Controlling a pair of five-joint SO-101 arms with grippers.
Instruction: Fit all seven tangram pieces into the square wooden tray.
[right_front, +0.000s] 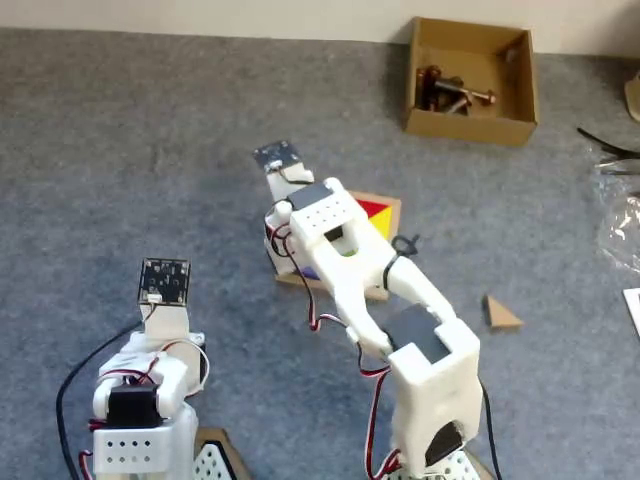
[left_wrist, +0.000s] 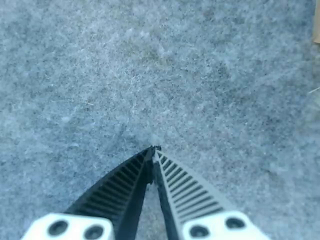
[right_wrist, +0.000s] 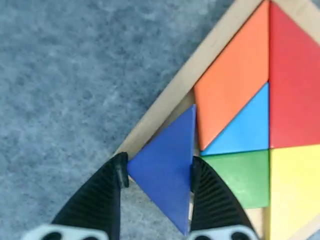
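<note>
Blue triangle (right_wrist: 167, 172) pinched by right fingers (right_wrist: 210, 200) at wooden tray (right_wrist: 190, 75) corner, left fingers (left_wrist: 120, 192) pressed together over carpet (left_wrist: 150, 75)

Grey felt covers the worktop (right_front: 150, 150) edge to edge, and the left half is plain felt. Out in the middle sits the square wooden tray (right_wrist: 170, 100), flat on the felt. Up at the far edge, toward the right corner, there's an open cardboard box (right_front: 470, 118). Over on the right side, well apart from the tray, a lone wooden triangle (right_front: 502, 313) lies by itself. At the right edge, black cables (right_front: 605, 150) and a crumpled clear plastic bag (right_front: 620, 235) poke in. Along the near edge stand the two arm bases (right_front: 130, 450).
</note>
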